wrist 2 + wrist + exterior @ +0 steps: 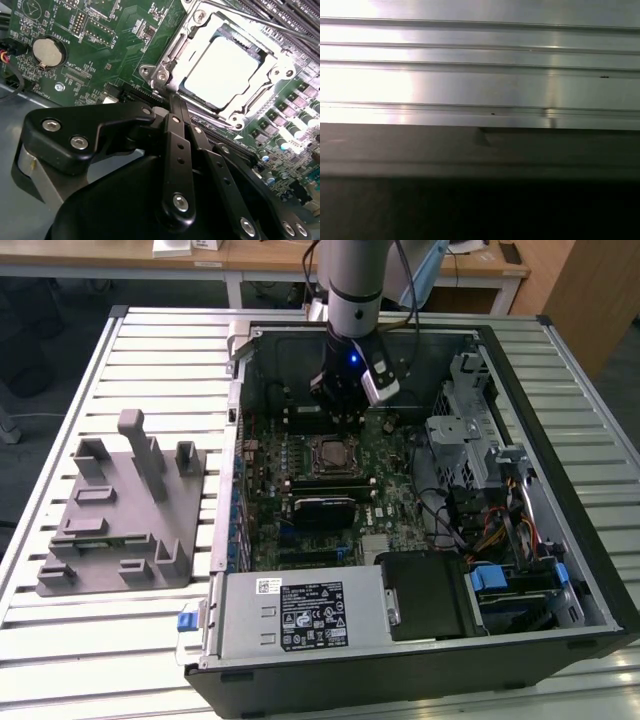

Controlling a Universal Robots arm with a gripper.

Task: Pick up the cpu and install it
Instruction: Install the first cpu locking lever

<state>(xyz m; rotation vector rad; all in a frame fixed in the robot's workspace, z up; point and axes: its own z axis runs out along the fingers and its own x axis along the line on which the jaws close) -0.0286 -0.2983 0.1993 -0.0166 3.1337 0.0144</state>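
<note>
Slatted table (60, 640), tray (120, 515) beside case (560, 640)

An exterior camera is looking down from above at the open computer case (420, 500) on my slatted table (150, 340). My second wrist camera is peering close past my gripper (172, 100) at the motherboard (100, 40), sharing it with the exterior view. My first wrist camera is facing ribbed metal (480, 70) closely.
</note>
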